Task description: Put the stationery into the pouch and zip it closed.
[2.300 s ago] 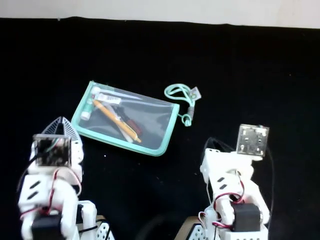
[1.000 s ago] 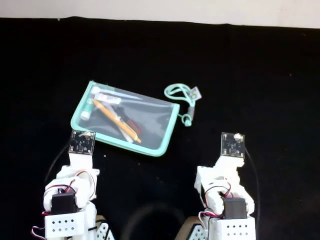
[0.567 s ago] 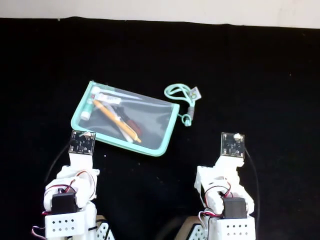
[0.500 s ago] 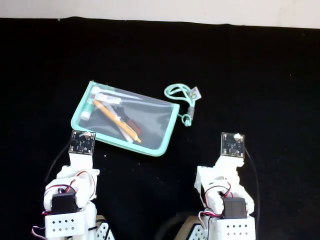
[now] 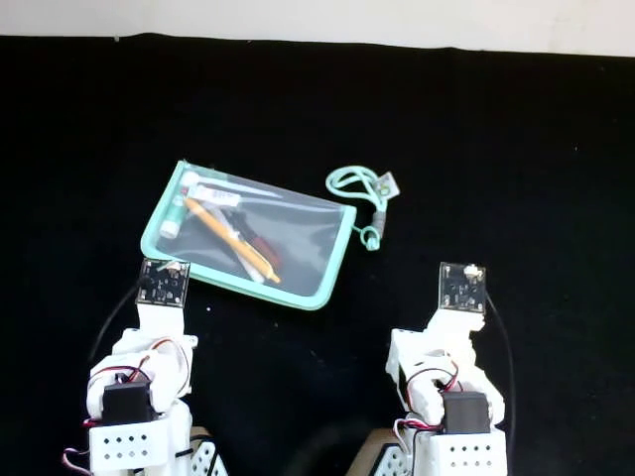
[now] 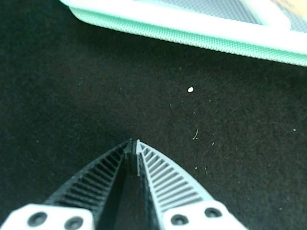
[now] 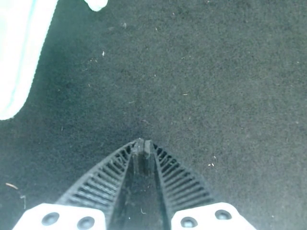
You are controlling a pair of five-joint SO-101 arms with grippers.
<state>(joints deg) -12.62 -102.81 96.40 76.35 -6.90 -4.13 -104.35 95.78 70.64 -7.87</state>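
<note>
The clear pouch (image 5: 248, 235) with a mint green border lies flat at the middle left of the black table. Inside it I see an orange pencil (image 5: 230, 238), white pens (image 5: 213, 193) and a dark red item (image 5: 263, 248). A mint cord (image 5: 359, 188) trails from the pouch's right end. My left gripper (image 6: 133, 143) is shut with nothing in it, a short way in front of the pouch's long green edge (image 6: 192, 33). My right gripper (image 7: 142, 143) is also shut and holds nothing, over bare cloth, with a pouch corner (image 7: 17, 57) off to one side.
Both arms, left (image 5: 139, 382) and right (image 5: 446, 382), sit folded at the table's near edge. A pale wall strip (image 5: 317, 18) runs along the far edge. A small white speck (image 6: 191, 89) lies on the cloth near the left gripper.
Since the earliest frame both arms have drawn back and folded down near the front edge. Over the last second nothing has moved. The pouch has stayed where it was.
</note>
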